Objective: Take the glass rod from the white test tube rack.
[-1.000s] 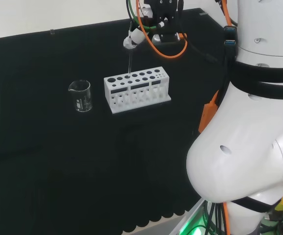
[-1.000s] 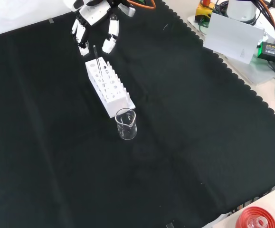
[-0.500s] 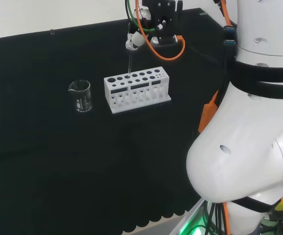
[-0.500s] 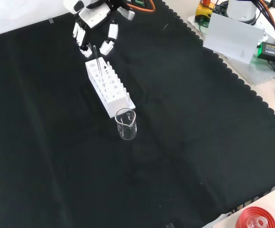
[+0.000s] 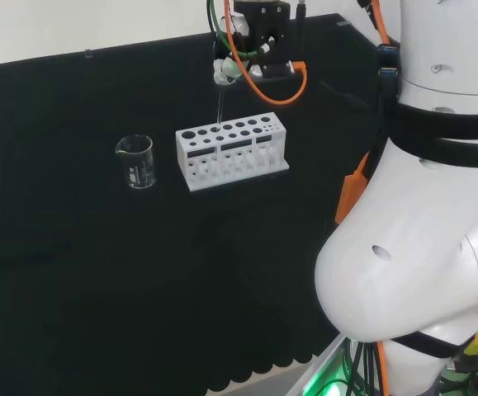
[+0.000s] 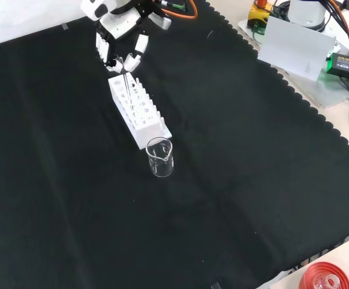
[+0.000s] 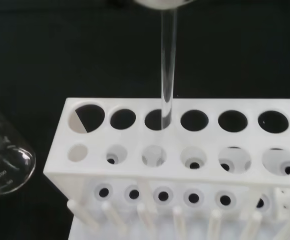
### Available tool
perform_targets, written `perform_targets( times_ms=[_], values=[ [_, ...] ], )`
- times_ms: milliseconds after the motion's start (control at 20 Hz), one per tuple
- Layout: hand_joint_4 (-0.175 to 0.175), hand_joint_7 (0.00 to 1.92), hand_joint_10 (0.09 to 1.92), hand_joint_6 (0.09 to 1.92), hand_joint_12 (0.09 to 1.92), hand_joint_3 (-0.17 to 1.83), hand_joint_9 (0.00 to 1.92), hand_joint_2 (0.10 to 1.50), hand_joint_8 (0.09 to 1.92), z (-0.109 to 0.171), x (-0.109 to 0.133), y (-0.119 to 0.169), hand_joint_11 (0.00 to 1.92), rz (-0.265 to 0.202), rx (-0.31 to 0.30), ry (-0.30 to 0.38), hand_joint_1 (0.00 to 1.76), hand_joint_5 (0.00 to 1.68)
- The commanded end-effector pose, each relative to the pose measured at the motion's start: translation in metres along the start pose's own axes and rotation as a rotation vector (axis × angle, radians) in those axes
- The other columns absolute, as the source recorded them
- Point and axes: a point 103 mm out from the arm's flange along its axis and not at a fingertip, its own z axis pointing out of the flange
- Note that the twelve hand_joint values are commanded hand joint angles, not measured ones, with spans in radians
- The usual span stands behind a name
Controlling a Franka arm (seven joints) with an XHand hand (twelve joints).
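A clear glass rod stands upright with its lower end in a hole of the white test tube rack, third from the beaker end in the far row. In the head view the rod rises from the rack to the hand right above it. The front view shows the hand over the rack's far end, its fingers curled in together around the rod's top. A blurred white fingertip meets the rod's upper end.
An empty glass beaker stands on the black cloth left of the rack in the head view, and just in front of the rack in the front view. Boxes and cables lie beyond the cloth's right edge there.
The fingers, spread on either side of the rod before, have drawn together on its top. The rack and the beaker have not moved.
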Motion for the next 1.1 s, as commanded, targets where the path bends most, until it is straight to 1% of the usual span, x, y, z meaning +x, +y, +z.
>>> perform_targets(
  times_ms=[50,100,150,200,300,400,450,500,550,600,700,800,950,1100],
  values=[
    [-0.153,1.13,0.59,0.91,0.87,0.20,1.37,0.93,0.69,-0.005,0.009,-0.003,1.30,-0.069,-0.267,0.075,1.36,0.97],
    [-0.163,1.16,0.66,0.89,0.79,0.36,1.38,0.84,0.71,-0.007,0.011,-0.004,1.35,-0.085,-0.321,0.076,1.39,0.98],
    [-0.170,1.19,0.72,0.86,0.73,0.51,1.39,0.76,0.72,-0.009,0.013,-0.005,1.40,-0.106,-0.367,0.093,1.41,1.00],
    [-0.173,1.23,0.75,0.80,0.72,0.60,1.39,0.68,0.69,-0.011,0.015,-0.006,1.38,-0.118,-0.409,0.111,1.47,1.03],
    [-0.175,1.32,0.74,0.63,0.70,0.67,1.42,0.60,0.56,-0.019,0.021,-0.010,1.33,-0.131,-0.480,0.116,1.54,1.12],
    [-0.175,1.39,0.70,0.48,0.68,0.67,1.45,0.58,0.42,-0.028,0.027,-0.014,1.33,-0.130,-0.507,0.121,1.56,1.19],
    [-0.175,1.42,0.67,0.42,0.66,0.67,1.47,0.57,0.37,-0.033,0.029,-0.016,1.33,-0.123,-0.509,0.119,1.57,1.22],
    [-0.175,1.45,0.63,0.38,0.64,0.66,1.48,0.57,0.32,-0.038,0.031,-0.018,1.34,-0.116,-0.496,0.125,1.57,1.24],
    [-0.175,1.46,0.56,0.35,0.64,0.65,1.51,0.57,0.30,-0.042,0.033,-0.020,1.34,-0.108,-0.474,0.111,1.57,1.25],
    [-0.175,1.46,0.46,0.34,0.64,0.64,1.55,0.57,0.30,-0.046,0.034,-0.022,1.33,-0.103,-0.457,0.088,1.57,1.25],
    [-0.175,1.45,0.24,0.35,0.71,0.64,1.64,0.57,0.32,-0.055,0.037,-0.027,1.31,-0.095,-0.429,0.077,1.57,1.25],
    [-0.175,1.45,0.11,0.39,0.79,0.68,1.70,0.55,0.33,-0.064,0.041,-0.032,1.30,-0.102,-0.417,0.056,1.57,1.24],
    [-0.175,1.46,0.09,0.48,0.88,0.74,1.74,0.52,0.33,-0.076,0.047,-0.040,1.27,-0.113,-0.410,0.017,1.57,1.21],
    [-0.175,1.47,0.09,0.52,0.94,0.76,1.75,0.51,0.33,-0.085,0.050,-0.048,1.25,-0.101,-0.406,-0.006,1.58,1.20]
  ],
)
